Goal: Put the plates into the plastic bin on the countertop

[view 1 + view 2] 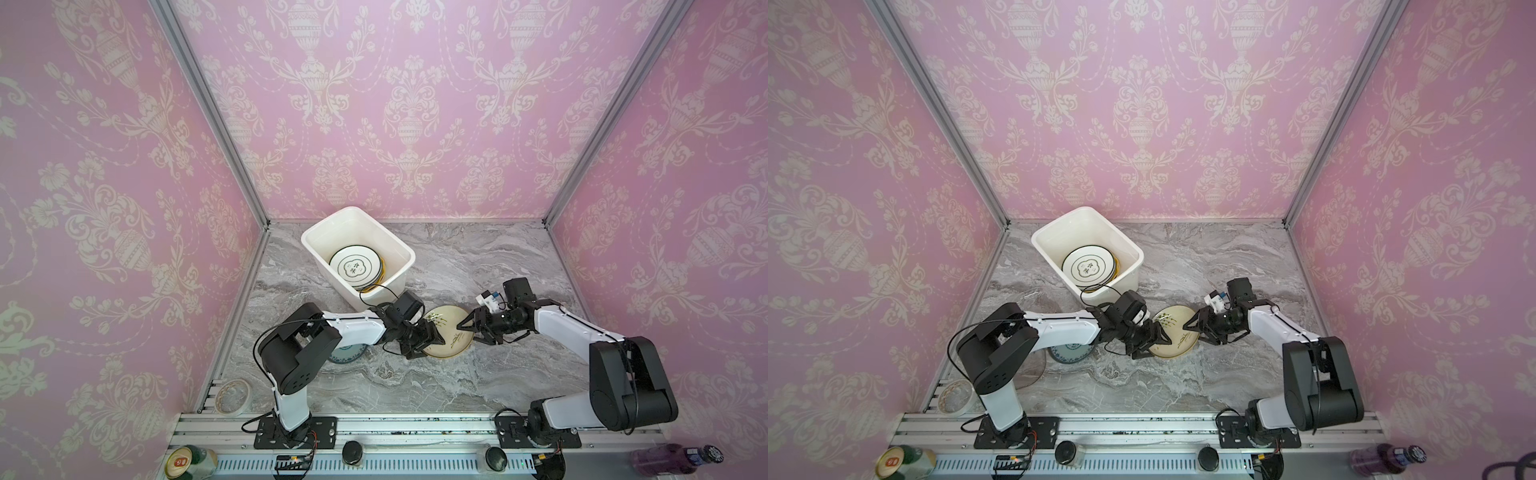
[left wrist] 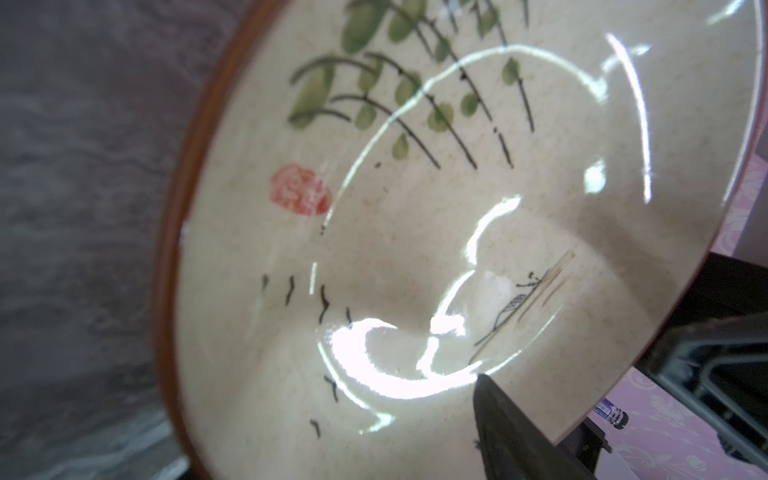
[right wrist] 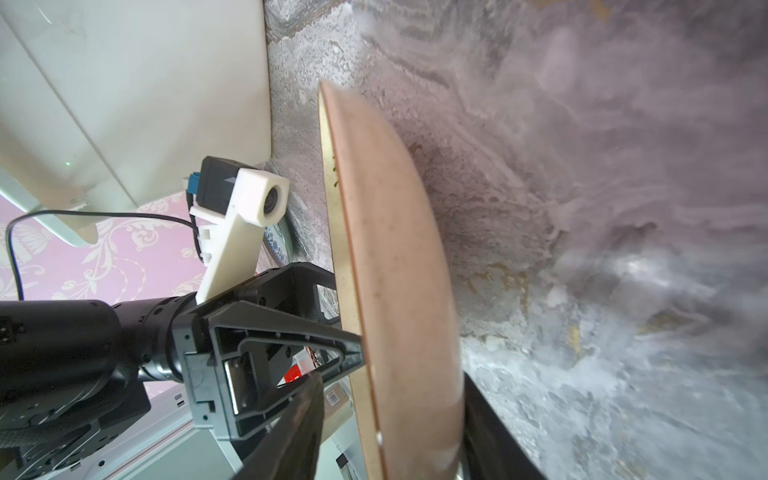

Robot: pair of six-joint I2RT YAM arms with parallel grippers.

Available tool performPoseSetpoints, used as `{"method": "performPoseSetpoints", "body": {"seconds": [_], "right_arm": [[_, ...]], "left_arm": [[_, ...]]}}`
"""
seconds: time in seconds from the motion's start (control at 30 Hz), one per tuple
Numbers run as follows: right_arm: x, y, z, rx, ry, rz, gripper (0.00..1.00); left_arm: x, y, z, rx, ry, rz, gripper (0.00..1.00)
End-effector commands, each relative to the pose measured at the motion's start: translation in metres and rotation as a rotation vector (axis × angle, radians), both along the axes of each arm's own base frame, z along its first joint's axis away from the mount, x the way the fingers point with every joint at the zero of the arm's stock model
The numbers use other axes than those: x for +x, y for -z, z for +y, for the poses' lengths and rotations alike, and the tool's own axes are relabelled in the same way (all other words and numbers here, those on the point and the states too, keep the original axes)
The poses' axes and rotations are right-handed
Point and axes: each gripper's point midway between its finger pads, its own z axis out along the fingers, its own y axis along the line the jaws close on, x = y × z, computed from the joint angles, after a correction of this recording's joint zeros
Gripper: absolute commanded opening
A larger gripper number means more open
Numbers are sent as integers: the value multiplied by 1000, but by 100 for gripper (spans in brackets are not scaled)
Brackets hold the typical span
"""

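Observation:
A cream plate with green sprigs is tilted over the countertop, between both grippers. My left gripper grips its near-left rim. One finger lies on the plate's face; the other is hidden beneath. My right gripper straddles the opposite rim, open, with a gap between one finger and the plate. The white plastic bin at the back holds a white dark-rimmed plate on top of others. A teal patterned plate lies under my left arm.
A clear tape roll sits at the near-left corner by the aluminium rail. A can and a purple bottle lie in front of the rail. The bin's outer wall stands close behind the grippers.

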Motion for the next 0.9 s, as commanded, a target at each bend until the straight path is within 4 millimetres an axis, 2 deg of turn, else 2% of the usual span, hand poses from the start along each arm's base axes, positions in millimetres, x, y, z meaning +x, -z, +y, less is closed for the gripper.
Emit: {"method": "performPoseSetpoints", "body": {"seconds": [0.0, 0.57, 0.73, 0.87], "right_arm": [[-3, 1, 12, 37, -20, 20, 45], [-2, 5, 9, -17, -27, 33, 10], [-2, -2, 2, -76, -28, 10, 6], [-2, -16, -9, -143, -26, -3, 5]], "left_arm": [[1, -8, -8, -51, 12, -4, 72], [2, -11, -9, -57, 13, -16, 73], [8, -35, -11, -75, 36, -90, 75], [13, -64, -4, -32, 69, -185, 76]]}}
